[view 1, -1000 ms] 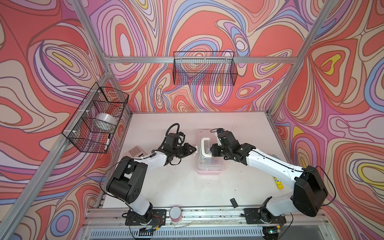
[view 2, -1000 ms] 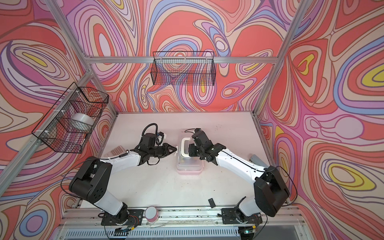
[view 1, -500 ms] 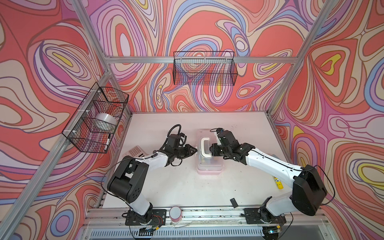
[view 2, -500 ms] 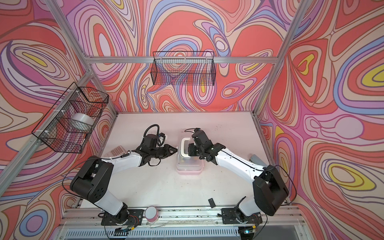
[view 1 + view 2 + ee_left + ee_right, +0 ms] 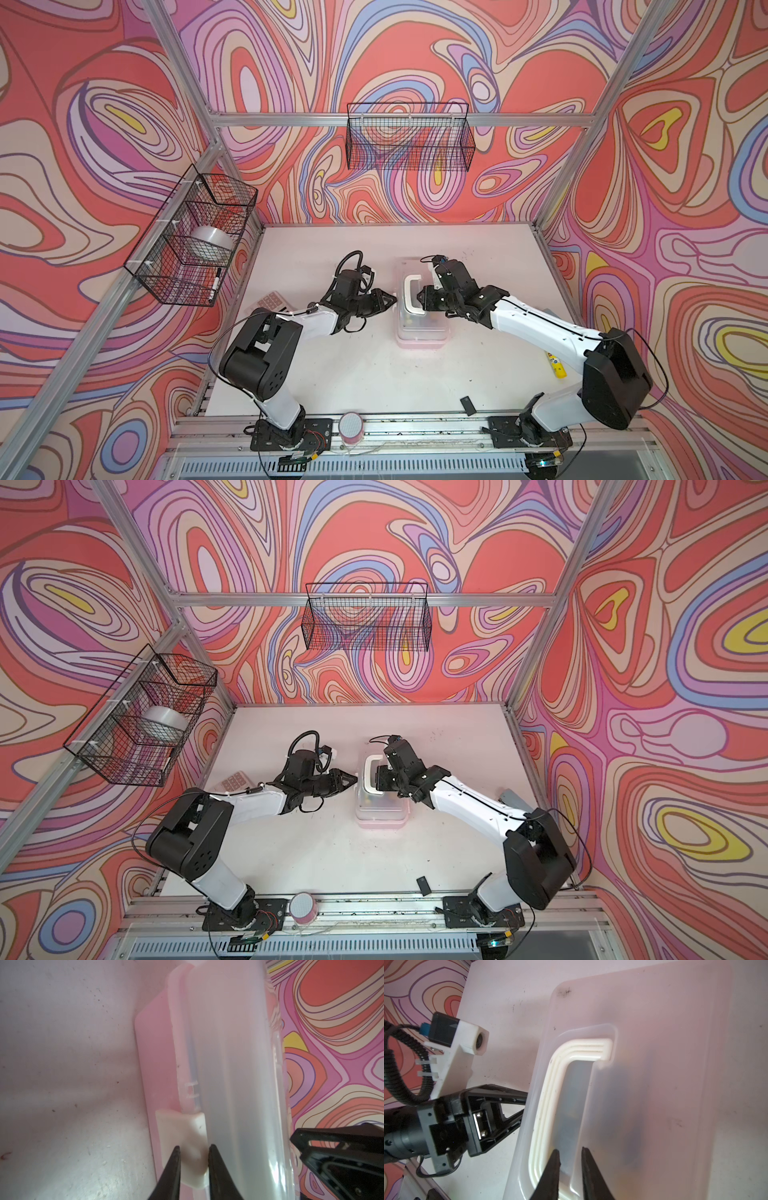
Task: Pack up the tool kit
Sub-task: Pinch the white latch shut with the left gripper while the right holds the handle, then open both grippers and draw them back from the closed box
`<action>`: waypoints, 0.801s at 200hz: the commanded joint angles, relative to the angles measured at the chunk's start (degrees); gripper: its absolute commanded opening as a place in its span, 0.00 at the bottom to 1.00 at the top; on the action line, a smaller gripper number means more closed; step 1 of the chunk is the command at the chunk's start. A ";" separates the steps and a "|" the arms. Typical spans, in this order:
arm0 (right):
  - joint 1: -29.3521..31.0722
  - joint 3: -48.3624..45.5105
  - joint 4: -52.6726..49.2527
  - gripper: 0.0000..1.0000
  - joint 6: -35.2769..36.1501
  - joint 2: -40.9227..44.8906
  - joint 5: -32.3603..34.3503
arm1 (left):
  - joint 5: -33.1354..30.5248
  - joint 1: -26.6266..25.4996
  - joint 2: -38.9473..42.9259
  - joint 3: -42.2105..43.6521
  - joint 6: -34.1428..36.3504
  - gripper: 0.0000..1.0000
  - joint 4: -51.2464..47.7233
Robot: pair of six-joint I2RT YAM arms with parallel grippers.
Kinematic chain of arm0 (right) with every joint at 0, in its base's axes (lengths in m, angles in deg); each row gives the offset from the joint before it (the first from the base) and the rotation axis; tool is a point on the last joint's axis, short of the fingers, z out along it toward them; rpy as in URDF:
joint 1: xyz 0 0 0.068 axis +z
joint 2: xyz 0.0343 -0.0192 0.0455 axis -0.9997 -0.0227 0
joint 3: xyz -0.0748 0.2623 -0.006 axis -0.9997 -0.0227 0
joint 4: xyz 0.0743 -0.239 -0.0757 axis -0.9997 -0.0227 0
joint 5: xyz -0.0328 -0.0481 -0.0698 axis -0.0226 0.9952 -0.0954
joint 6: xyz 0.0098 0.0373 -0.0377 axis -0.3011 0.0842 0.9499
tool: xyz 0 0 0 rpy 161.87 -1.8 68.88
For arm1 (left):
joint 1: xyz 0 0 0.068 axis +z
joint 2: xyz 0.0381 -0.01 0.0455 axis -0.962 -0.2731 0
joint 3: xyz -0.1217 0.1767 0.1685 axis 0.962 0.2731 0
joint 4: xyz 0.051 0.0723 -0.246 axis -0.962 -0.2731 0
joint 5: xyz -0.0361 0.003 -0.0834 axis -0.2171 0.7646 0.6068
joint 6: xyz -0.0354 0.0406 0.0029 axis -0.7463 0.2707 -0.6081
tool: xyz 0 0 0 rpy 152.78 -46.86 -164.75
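Note:
The tool kit (image 5: 422, 332) (image 5: 380, 812) is a pink box with its clear lid down, standing mid-table. Blurred coloured things show through the lid. My left gripper (image 5: 392, 300) (image 5: 354, 778) (image 5: 193, 1149) is at the box's left side, its jaws a narrow gap apart and up against the white latch (image 5: 182, 1126). My right gripper (image 5: 420, 297) (image 5: 377, 781) (image 5: 569, 1152) comes from the right. Its jaws are nearly together, with nothing between them. The tips rest on the lid (image 5: 654, 1084) inside the white handle (image 5: 409, 293) (image 5: 556, 1076).
A calculator (image 5: 269, 301) (image 5: 232, 780) lies left of my left arm. A yellow glue stick (image 5: 557, 365) lies by the right wall, and a small black piece (image 5: 467, 405) near the front rail. A pink roll (image 5: 350, 426) sits on the rail. Wire baskets (image 5: 191, 245) (image 5: 409, 137) hang on the walls.

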 commanded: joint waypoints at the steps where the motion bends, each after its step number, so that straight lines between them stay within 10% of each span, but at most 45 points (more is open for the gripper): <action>1: -0.19 -1.57 -3.13 0.21 -1.09 -1.67 -1.27 | 0.07 -1.18 -3.25 2.69 -0.76 0.23 -0.92; 109: -4.33 7.77 -8.67 0.26 2.20 1.44 -2.09 | -8.10 0.18 6.96 -0.84 4.03 0.62 -10.66; 160: -15.11 8.56 -12.06 0.31 2.23 4.13 -3.84 | -20.60 0.59 9.44 -5.79 8.08 0.63 -24.87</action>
